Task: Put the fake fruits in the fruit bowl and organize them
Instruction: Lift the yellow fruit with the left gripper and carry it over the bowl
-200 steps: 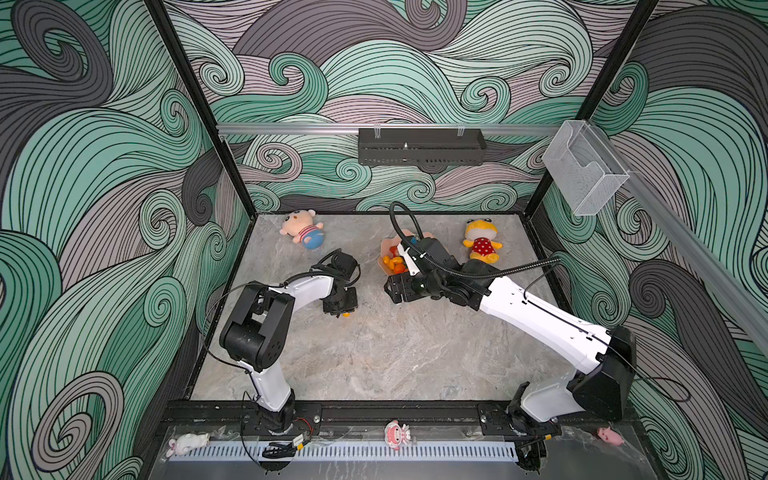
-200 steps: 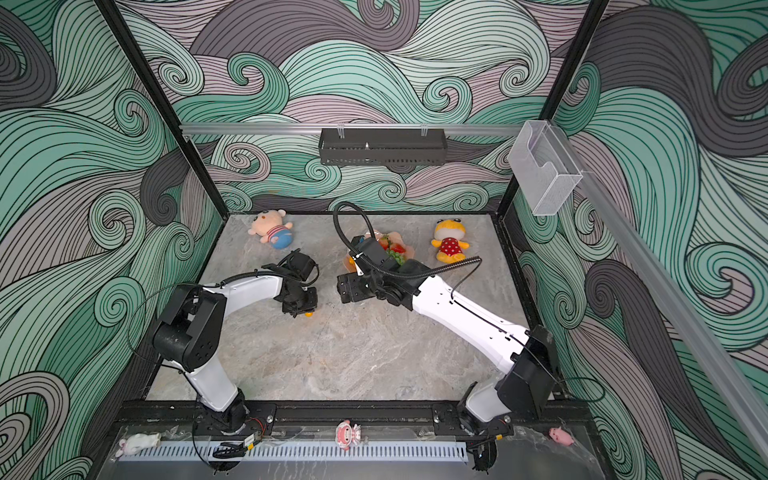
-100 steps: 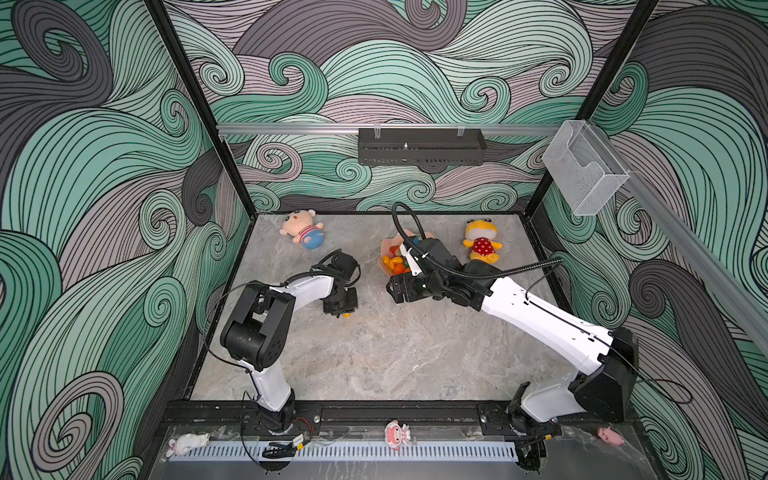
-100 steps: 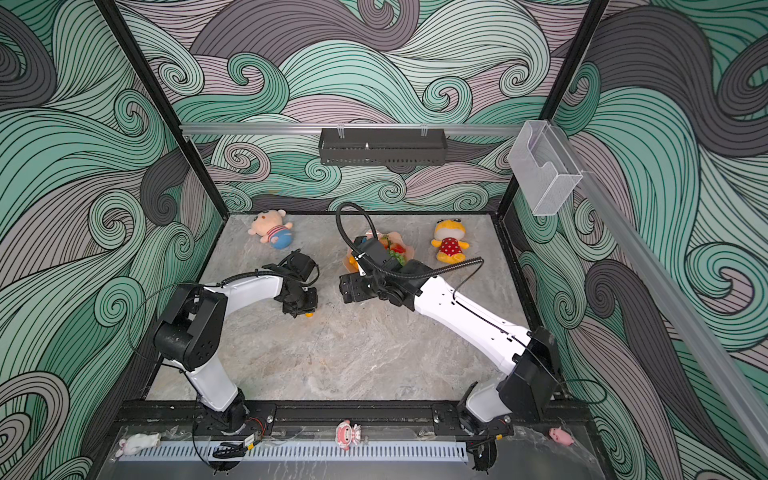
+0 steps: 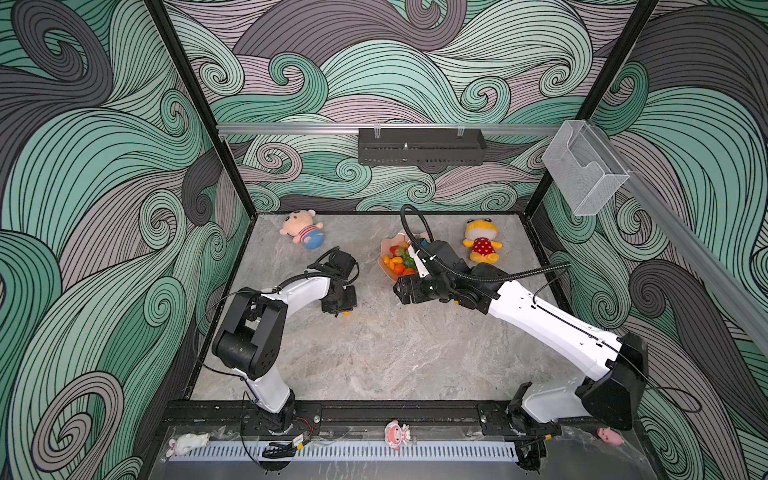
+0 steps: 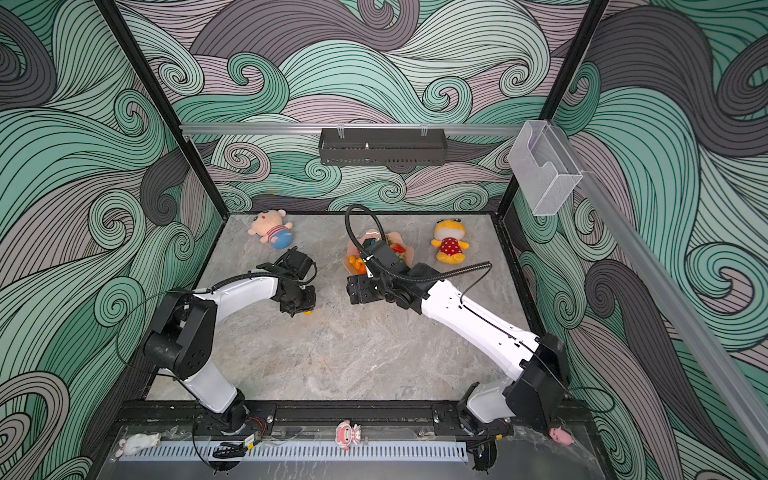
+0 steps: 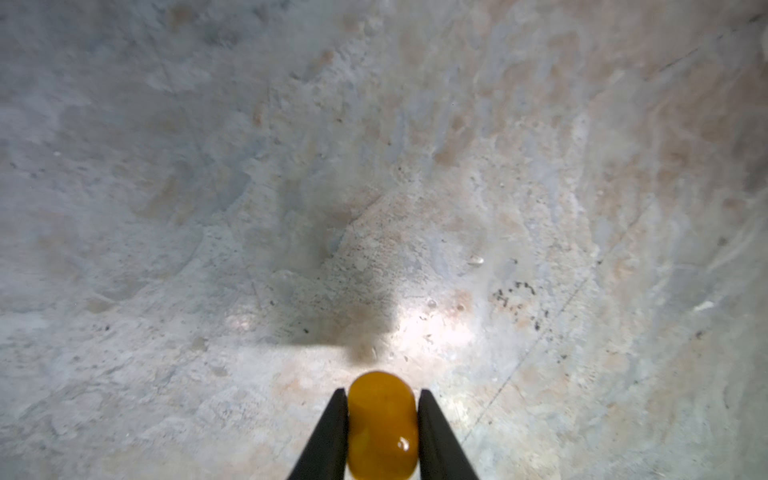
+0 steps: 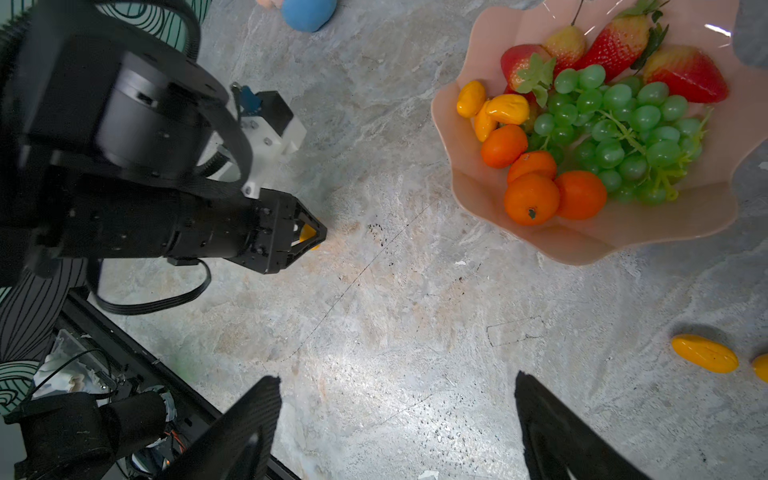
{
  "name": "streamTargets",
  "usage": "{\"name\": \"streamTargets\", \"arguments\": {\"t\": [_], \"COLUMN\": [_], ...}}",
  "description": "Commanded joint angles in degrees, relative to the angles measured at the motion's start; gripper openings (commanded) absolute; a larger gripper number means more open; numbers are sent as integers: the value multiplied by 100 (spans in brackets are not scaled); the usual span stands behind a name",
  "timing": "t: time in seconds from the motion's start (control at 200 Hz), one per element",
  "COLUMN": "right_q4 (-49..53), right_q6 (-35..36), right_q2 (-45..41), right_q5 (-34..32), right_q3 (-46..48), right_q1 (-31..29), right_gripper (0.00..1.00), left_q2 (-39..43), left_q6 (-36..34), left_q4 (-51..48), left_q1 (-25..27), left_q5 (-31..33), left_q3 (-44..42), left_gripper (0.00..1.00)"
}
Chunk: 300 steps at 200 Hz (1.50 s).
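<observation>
The salmon-pink fruit bowl [image 8: 582, 249] [image 5: 388, 249] [image 6: 409, 253] holds a green grape bunch [image 8: 615, 137], red strawberries [image 8: 619, 37], orange tangerines [image 8: 532, 199] and yellow kumquats [image 8: 505, 109]. Left of the bowl, low over the table, my left gripper [image 7: 382, 399] [image 5: 340, 309] [image 6: 301, 309] [image 8: 309, 239] is shut on one kumquat [image 7: 382, 424], pinched between both black fingers. My right gripper [image 8: 397, 380] [image 5: 405, 291] [image 6: 357, 291] hovers open and empty just in front of the bowl. Two loose kumquats [image 8: 704, 353] lie on the table beside it.
A pink plush doll [image 5: 301, 230] with blue legs lies at the back left. A yellow red-dotted plush toy [image 5: 482, 245] sits right of the bowl. The black frame rail [image 5: 374, 409] runs along the front edge, and patterned walls close the other sides.
The left jaws have drawn slightly tighter on the kumquat. Both arms have stayed almost where they were.
</observation>
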<state>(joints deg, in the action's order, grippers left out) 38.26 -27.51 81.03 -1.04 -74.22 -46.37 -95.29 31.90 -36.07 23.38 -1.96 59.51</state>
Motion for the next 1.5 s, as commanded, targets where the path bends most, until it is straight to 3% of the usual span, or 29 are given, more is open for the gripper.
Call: {"name": "streamTargets", "arguments": {"t": [0.0,0.81,1.496], "right_q4": [-83,-468,-989], "right_q6": [-148,44,228], "right_q2": [-222,-599,-746], "right_q5": [-4,959,1415], "right_q3": [205,954,1167], "right_q1": [147,2009,2343], "right_gripper": [88,89,89], "left_q2": [297,-652,-2298], "left_q6": [-57,-136,-421], "left_q4": [-296,-449,-264], "left_q1": [9,464,624], "left_q5": [-35,-665,-710], "left_q3": [148,2308,4121], "left_gripper": [28,28,28]}}
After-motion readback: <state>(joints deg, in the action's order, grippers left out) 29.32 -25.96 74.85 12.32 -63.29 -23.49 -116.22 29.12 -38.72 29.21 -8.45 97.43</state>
